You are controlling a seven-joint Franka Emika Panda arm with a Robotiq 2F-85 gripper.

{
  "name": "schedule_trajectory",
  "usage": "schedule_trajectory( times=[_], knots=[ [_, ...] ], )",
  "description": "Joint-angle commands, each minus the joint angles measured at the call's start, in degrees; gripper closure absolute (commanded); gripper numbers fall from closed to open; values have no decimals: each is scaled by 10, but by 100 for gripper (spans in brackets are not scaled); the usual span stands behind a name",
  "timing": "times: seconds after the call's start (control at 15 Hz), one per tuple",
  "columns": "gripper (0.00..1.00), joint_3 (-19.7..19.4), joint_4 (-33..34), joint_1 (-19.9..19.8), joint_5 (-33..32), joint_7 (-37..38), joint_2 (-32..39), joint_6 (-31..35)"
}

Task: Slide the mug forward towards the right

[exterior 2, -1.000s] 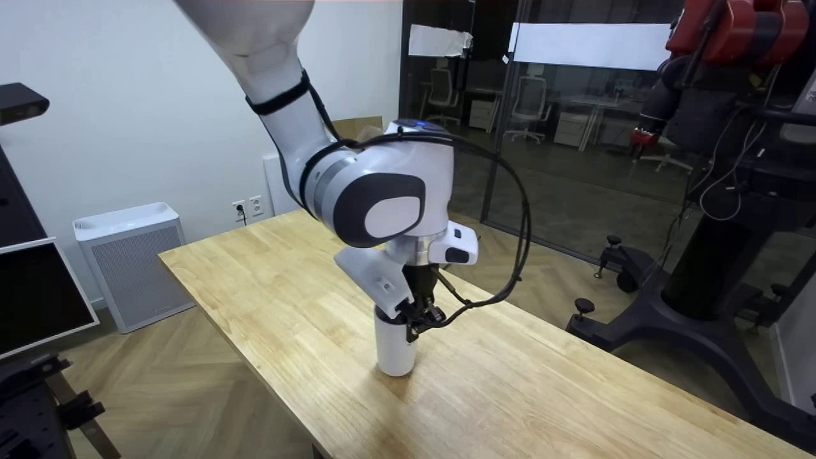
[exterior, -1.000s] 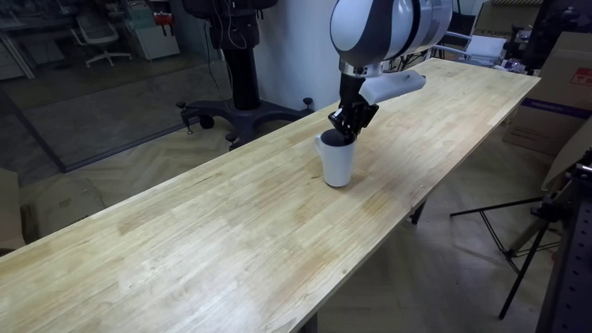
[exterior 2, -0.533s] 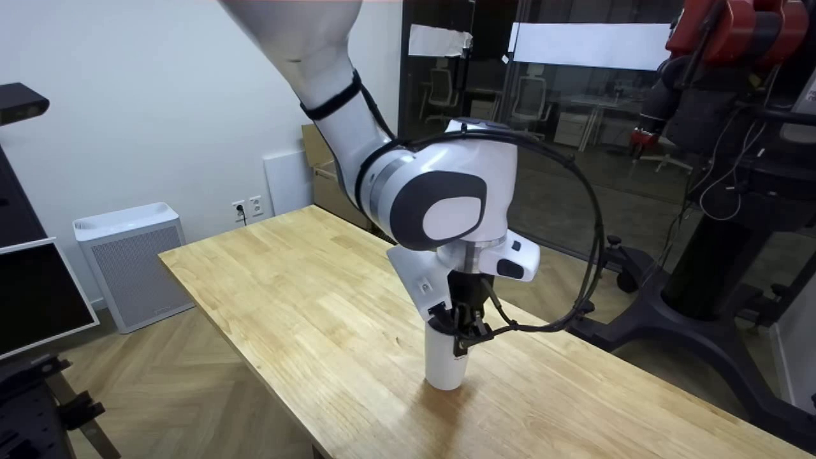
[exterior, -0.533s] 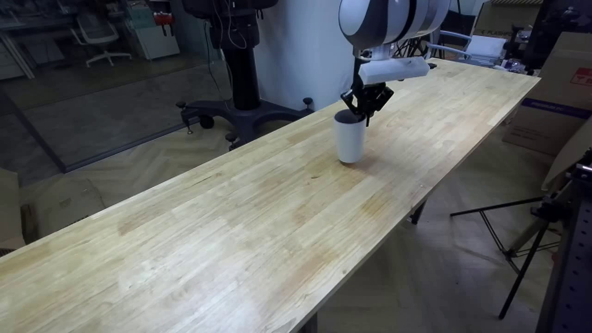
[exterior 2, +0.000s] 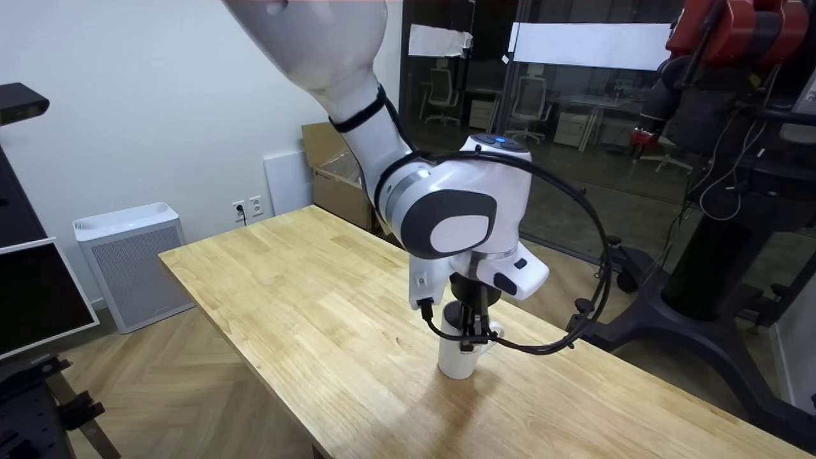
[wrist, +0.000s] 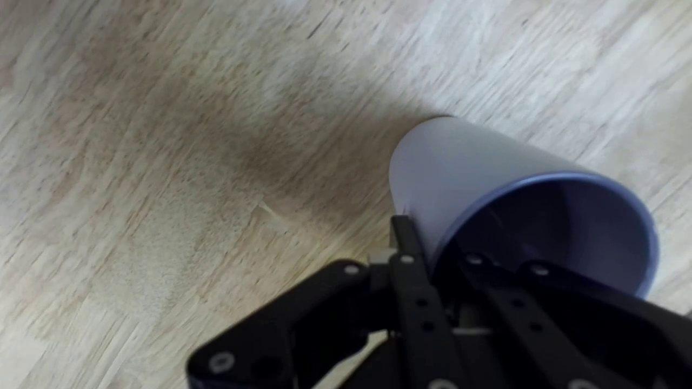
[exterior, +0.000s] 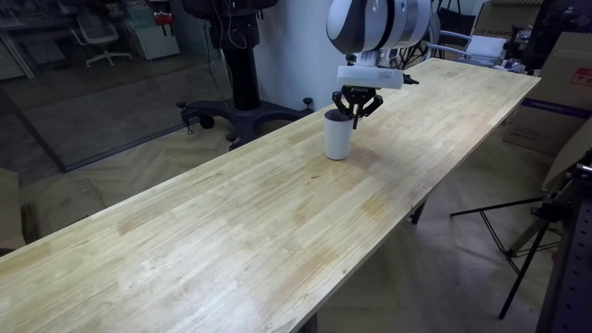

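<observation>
The white mug [exterior: 337, 141] is upright at the wooden table [exterior: 208, 231], its base at or very near the surface. It also shows in an exterior view [exterior 2: 455, 360], with its loop handle [exterior 2: 496, 331] on the right there. In the wrist view the mug [wrist: 454, 162] lies right of centre with its dark bluish-grey inside facing me. My gripper [exterior: 352, 121] is shut on the mug's wall at the rim. One of its fingers [wrist: 411, 243] presses along the outside. The other goes into the mug, its tip hidden in the dark interior.
A black wheeled stand [exterior: 245, 115] is on the floor beyond the table's long edge. A tripod [exterior: 522, 259] stands off the opposite edge. A cardboard box [exterior 2: 341, 188] stands behind the table's far end. A black cable [exterior 2: 599, 255] loops out from the arm.
My gripper has carried the mug along the table, up the picture in one exterior camera and rightward in the other. The gripper and mug have turned, so the handle now faces another way.
</observation>
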Motion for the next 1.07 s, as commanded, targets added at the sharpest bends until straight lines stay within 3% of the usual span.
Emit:
schedule_trajectory(
  times=[0.0,0.33,0.4,0.53,1.0],
  knots=[
    [98,-1,40,11,43,79,22,18],
    [98,-11,49,32,64,152,36,52],
    [65,-11,49,33,61,161,35,49],
    [60,-6,49,33,56,168,30,32],
    [12,-14,33,56,40,173,5,26]
  ],
)
